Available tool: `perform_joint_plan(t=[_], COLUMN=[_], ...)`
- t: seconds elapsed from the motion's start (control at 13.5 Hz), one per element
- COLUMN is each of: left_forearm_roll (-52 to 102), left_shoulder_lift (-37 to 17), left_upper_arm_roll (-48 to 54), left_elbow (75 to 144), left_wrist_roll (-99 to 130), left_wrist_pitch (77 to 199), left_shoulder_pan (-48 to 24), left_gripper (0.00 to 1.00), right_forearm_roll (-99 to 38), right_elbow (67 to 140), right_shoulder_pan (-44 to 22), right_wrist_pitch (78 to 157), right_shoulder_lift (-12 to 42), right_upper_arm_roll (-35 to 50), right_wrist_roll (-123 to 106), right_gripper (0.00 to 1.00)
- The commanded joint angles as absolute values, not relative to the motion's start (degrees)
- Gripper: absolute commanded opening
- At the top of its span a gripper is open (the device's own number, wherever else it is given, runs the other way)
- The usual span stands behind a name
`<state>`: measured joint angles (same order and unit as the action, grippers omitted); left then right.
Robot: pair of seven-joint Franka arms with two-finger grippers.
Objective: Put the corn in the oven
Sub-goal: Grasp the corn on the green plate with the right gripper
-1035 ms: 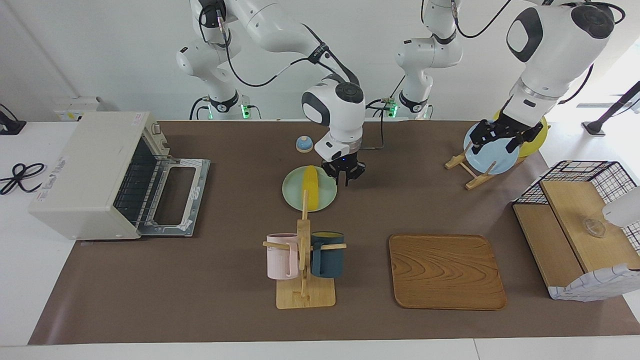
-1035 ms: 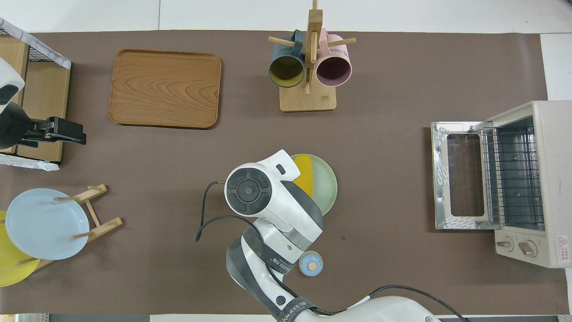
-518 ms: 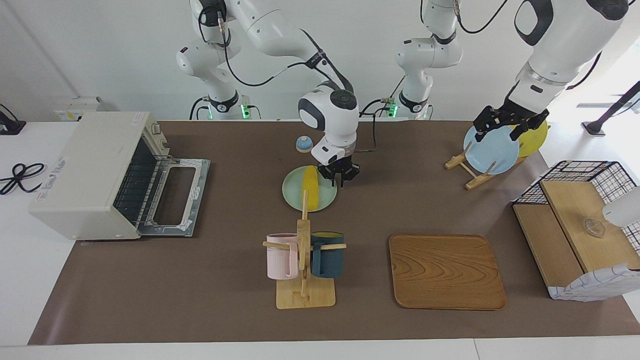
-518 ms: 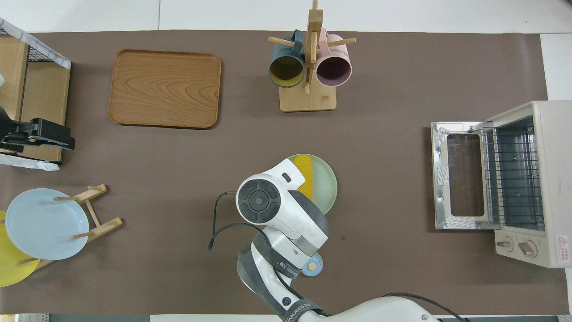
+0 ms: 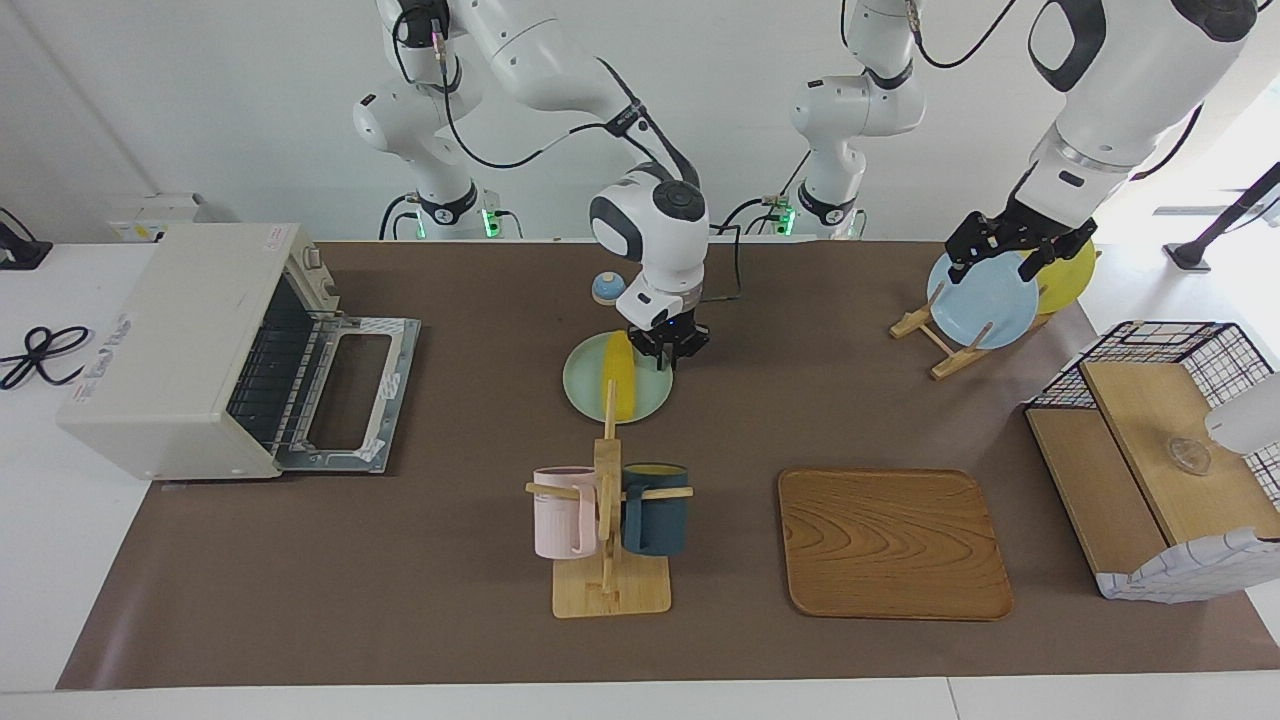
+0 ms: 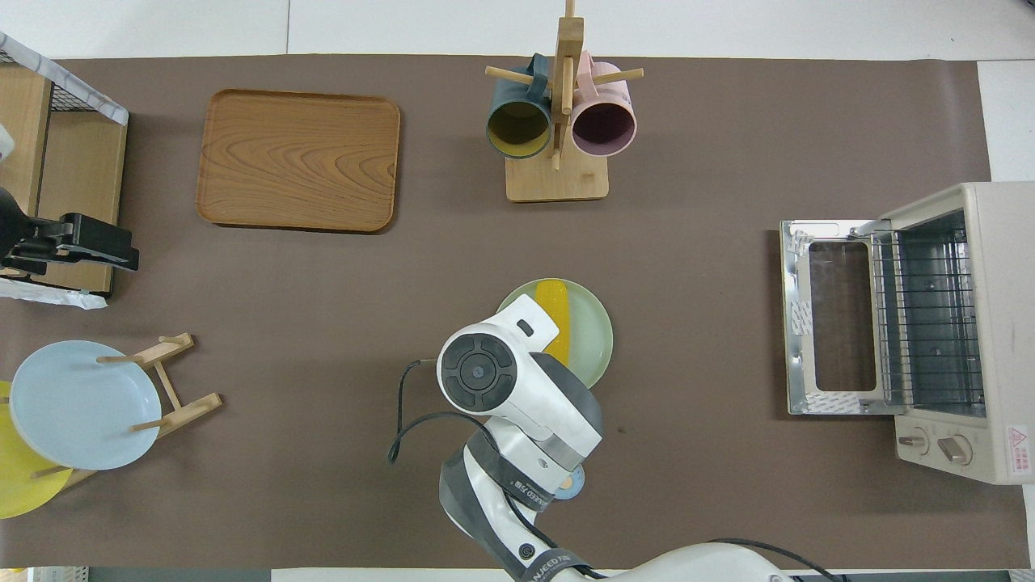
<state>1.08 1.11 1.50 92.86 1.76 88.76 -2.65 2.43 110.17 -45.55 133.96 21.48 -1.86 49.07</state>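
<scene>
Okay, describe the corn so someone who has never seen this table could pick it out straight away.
Start at the wooden mug stand with the pink and dark blue mugs, then look a little nearer to the robots to the pale mint plate in the middle of the brown mat. The corn lies on that plate: a bright yellow, elongated cob, unlike the round yellow plate by the left arm's end.

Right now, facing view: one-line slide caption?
Right gripper over the mint plate beside the corn; oven open; left arm waits.
</scene>
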Motion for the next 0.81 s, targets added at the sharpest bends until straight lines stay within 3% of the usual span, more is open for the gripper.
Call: perform_joint_plan(t=[0.0,0.37,0.74], left_forearm_roll=[-0.1,-0.1,-0.1], left_shoulder_lift=[1.1,1.3,1.4], left_upper_arm_roll=[1.6,1.6,1.5], left_elbow=[92.7,93.3,93.9], left_wrist_roll=[1.1,1.3,1.3], left_wrist_pitch=[87.5,88.0,89.4], left_shoulder_pan=[-2.9,-2.8,-2.8], left_gripper=[1.00,1.00,1.00], right_forearm_roll=[3.5,13.0,13.0], right_elbow=[112.2,105.0,105.6], right_shoulder_pan=[-45.4,-42.1,-31.7], right_wrist_pitch=[134.5,121.9,111.7], right_shoulder_lift=[19.8,19.7,12.9], right_upper_arm_roll=[-1.8,-1.8,-1.8], right_wrist_roll=[48.3,40.6,28.0], right_gripper=[0.00,0.00,0.00])
